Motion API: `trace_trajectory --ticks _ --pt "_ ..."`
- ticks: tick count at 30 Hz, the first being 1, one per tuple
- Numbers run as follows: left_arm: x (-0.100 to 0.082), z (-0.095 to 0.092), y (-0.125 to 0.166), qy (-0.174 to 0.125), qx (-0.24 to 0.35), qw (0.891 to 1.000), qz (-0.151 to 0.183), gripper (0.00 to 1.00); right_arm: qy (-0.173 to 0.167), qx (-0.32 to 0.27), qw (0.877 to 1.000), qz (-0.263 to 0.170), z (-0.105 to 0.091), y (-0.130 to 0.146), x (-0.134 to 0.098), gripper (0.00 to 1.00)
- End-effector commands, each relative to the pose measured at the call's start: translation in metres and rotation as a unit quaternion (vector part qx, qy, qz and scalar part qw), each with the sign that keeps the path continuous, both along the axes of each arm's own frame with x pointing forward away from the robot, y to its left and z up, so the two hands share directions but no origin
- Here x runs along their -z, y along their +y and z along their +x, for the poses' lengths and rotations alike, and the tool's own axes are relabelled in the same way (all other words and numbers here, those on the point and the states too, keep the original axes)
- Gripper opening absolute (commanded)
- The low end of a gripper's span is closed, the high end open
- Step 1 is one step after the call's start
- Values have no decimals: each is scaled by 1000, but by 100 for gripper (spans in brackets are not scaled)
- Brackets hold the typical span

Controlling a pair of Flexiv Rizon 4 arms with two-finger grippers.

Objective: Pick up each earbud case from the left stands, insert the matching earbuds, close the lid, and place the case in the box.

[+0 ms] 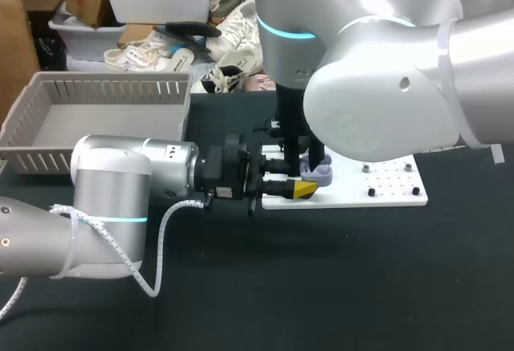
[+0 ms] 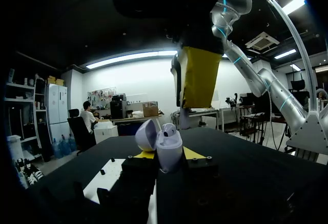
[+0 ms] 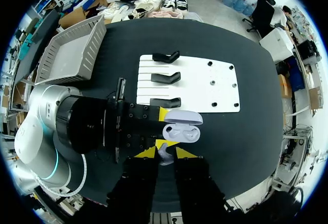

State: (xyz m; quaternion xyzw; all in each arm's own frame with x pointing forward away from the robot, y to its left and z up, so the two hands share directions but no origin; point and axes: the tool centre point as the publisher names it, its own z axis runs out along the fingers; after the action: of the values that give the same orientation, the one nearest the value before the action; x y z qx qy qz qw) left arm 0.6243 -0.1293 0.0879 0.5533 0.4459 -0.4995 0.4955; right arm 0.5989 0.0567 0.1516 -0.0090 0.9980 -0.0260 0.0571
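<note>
**Open earbud case held at the white board's edge, with an earbud poised over it**
Far out beside the left fingers [image 3: 164,142] the slatted basket [image 3: 72,55] stands near the surface's [image 3: 246,147] rim. These fingers are clamped on the lavender earbud case [image 3: 182,127], lid open, wells upward. Directly above it the right fingers [image 3: 182,153] pinch a small earbud [image 3: 164,155]. Ahead of the left fingertips lies the white board [image 3: 205,88], with three black stands [image 3: 165,78] close beside the case. Bare dark surface runs on past the board to the rounded edge.
</note>
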Motion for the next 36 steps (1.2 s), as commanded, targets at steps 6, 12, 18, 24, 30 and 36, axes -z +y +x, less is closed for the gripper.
trace_trajectory --ticks 6,12,18,24,30,36 --pt "0 -1 0 -1 -1 1000 0 0 0 -10 1000 -11 6 -1 -3 0" --pt "0 -1 0 -1 -1 1000 0 0 1 -13 1000 -21 8 -2 -1 0" --pt "0 -1 0 -1 -1 1000 0 0 2 -12 1000 -25 11 -2 0 0" --pt "0 -1 0 -1 -1 1000 0 0 3 -12 1000 -22 14 -1 3 0" --pt "0 -1 0 -1 -1 1000 0 0 6 -11 1000 -23 15 -1 6 0" --pt "0 -1 0 -1 -1 1000 0 0 9 -9 1000 -23 15 -1 8 0"
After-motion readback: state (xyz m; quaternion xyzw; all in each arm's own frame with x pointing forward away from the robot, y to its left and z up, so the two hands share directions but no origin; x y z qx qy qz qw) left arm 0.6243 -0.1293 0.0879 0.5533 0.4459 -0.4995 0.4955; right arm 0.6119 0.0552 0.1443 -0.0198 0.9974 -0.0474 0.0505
